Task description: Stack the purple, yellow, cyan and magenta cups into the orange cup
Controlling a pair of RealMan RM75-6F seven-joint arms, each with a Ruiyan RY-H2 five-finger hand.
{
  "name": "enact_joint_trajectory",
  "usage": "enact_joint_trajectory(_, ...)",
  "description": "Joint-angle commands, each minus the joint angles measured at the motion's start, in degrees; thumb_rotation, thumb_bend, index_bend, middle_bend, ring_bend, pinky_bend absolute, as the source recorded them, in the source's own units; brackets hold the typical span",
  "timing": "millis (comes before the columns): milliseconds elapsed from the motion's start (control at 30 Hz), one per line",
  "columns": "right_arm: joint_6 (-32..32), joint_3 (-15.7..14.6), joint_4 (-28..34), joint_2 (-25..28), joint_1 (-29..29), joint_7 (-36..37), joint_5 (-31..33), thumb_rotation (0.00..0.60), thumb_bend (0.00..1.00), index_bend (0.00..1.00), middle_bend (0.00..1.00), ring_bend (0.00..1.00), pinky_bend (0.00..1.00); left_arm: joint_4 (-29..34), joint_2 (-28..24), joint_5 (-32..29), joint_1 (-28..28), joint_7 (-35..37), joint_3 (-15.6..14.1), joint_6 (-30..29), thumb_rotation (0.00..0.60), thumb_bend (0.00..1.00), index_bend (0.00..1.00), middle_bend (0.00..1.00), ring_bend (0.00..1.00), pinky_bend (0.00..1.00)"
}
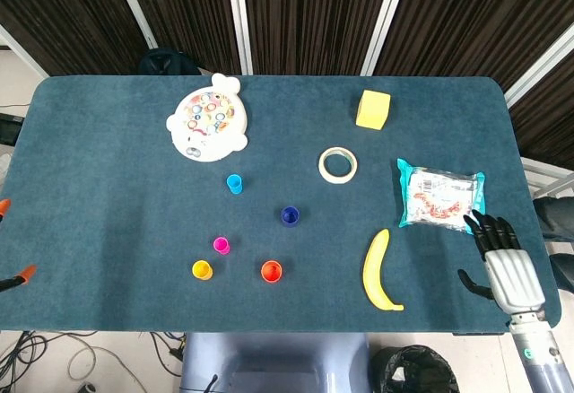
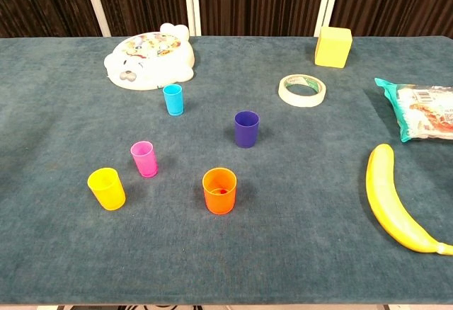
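Note:
All the cups stand upright and apart on the blue table (image 1: 108,169). The orange cup (image 1: 271,271) (image 2: 219,190) is near the front edge, with the yellow cup (image 1: 202,270) (image 2: 106,188) to its left. The magenta cup (image 1: 221,246) (image 2: 144,158) is just behind the yellow one. The purple cup (image 1: 290,216) (image 2: 246,128) stands behind the orange cup, and the cyan cup (image 1: 234,184) (image 2: 173,100) is farther back. My right hand (image 1: 502,258) hovers at the table's front right corner, fingers spread, holding nothing. It shows only in the head view. My left hand's tips show at the far left edge of the head view.
A banana (image 1: 380,272) (image 2: 393,200) lies right of the cups. A snack bag (image 1: 439,196) (image 2: 421,108) lies just ahead of my right hand. A tape roll (image 1: 337,164), a yellow block (image 1: 373,109) and a white fish toy (image 1: 207,117) sit farther back.

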State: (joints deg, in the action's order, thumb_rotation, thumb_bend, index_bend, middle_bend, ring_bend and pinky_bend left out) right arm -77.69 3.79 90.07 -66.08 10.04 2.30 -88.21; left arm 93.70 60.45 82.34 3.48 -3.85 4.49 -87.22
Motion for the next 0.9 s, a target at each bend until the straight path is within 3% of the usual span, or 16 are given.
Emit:
enact_joint_trajectory(33,8.8,2.08,2.25,2.98,6.19,3.05,1.59,0.6,0.36,0.0,0.0,0.01,0.0,0.08,0.1,-0.1,-0.02,-0.2,0.0,0.02,0.6,0.0,0.0,0.0,0.0,0.05)
enact_joint_trajectory(200,19.34,5.16,4.77,4.5,13.17,5.39,5.46,0.6,0.36,0.0,0.0,0.01,0.0,0.23,0.15,-0.09,-0.11,-0.29,0.07,-0.26,0.6,0.0,0.0,0.0,0.0,0.05)
enact_joint_trajectory(433,30.13,8.51,5.89,1.74,21.71,0.6,11.82,0.6,0.36,0.0,0.0,0.01,0.0,0.24,0.22,-0.21,-0.04,-0.41,0.01,0.03,0.6,0.0,0.0,0.0,0.0,0.05)
enact_joint_trajectory(667,35.28,11.18,2.9,-6.04,28.31,-4.21,21.26,0.6,0.36,0.0,0.0,0.01,0.0,-0.03,0.25,-0.77,0.09,-0.22,0.2,0.43,0.6,0.0,0.0,0.0,0.0,0.05)
enact_joint_trajectory(900,36.79,11.33,0.43,-12.21,33.3,-10.96,28.43,0.6,0.36,0.02,0.0,0.01,0.0,-0.34,0.43,-1.3,0.41,-0.34,0.24,1.32,0.6,0.0,0.0,0.0,0.0,0.05)
